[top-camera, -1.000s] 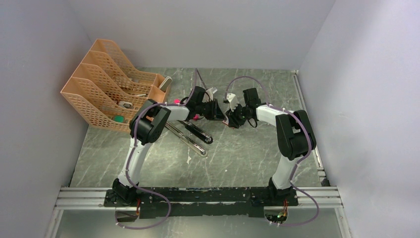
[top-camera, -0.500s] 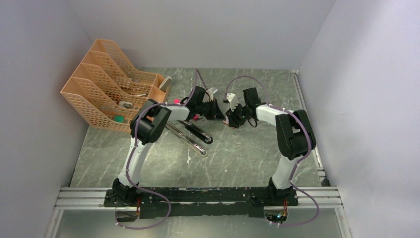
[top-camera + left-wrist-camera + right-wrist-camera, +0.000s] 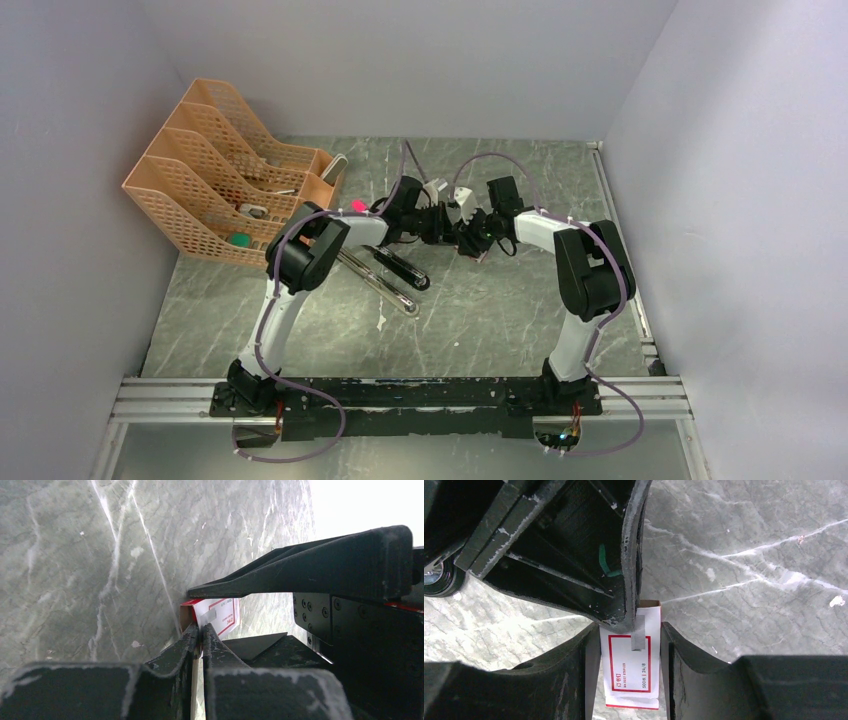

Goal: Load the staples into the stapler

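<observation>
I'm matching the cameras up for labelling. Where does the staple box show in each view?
Top external: it cannot be made out; it is hidden mid-picture, where the left gripper and right gripper meet.
Left wrist: centre, the box lies just beyond the left gripper.
Right wrist: bottom centre, clamped in the right gripper, with the left gripper at its top edge.
Shared landmark: the spot where both grippers meet.

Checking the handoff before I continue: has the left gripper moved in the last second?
Yes. In the top view the left gripper has shifted slightly right, away from the orange file rack, closing on the staple box held by the right gripper.
</observation>
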`<state>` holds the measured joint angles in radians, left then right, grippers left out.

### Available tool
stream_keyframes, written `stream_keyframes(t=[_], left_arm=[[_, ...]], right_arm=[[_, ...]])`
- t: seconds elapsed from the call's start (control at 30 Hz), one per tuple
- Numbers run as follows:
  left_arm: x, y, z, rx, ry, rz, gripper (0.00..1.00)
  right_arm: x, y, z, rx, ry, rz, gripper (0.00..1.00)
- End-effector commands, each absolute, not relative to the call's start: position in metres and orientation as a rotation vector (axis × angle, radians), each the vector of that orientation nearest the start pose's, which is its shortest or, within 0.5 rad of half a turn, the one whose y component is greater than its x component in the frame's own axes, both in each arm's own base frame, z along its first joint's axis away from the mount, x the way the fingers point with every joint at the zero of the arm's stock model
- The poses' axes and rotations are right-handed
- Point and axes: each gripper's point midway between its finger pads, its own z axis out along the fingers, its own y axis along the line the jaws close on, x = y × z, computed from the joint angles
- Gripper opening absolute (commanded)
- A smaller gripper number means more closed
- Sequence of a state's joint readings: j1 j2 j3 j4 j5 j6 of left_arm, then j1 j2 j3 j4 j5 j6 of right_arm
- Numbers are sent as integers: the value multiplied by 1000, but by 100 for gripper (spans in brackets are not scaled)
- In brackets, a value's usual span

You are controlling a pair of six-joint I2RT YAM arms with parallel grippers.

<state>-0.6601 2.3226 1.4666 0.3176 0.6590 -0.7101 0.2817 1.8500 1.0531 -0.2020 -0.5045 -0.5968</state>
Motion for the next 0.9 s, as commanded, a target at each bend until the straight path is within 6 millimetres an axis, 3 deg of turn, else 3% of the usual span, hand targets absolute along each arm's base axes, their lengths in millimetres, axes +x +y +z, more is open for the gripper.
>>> stream_keyframes(t=[0.0, 0.2, 0.63, 0.87], left_arm=[[340, -461, 80, 521, 2228, -1587, 10], [331, -463, 80, 541, 2203, -1652, 8], [318, -470, 80, 601, 2186, -1705, 28], [311, -473, 75, 613, 2198, -1714, 25]], right_arm=[[363, 188, -6, -1258, 2160, 562, 46], [364, 191, -2, -1254, 2135, 568, 45], [366, 199, 10, -1257, 2069, 584, 41], [369, 203, 16, -1251, 2035, 572, 41]])
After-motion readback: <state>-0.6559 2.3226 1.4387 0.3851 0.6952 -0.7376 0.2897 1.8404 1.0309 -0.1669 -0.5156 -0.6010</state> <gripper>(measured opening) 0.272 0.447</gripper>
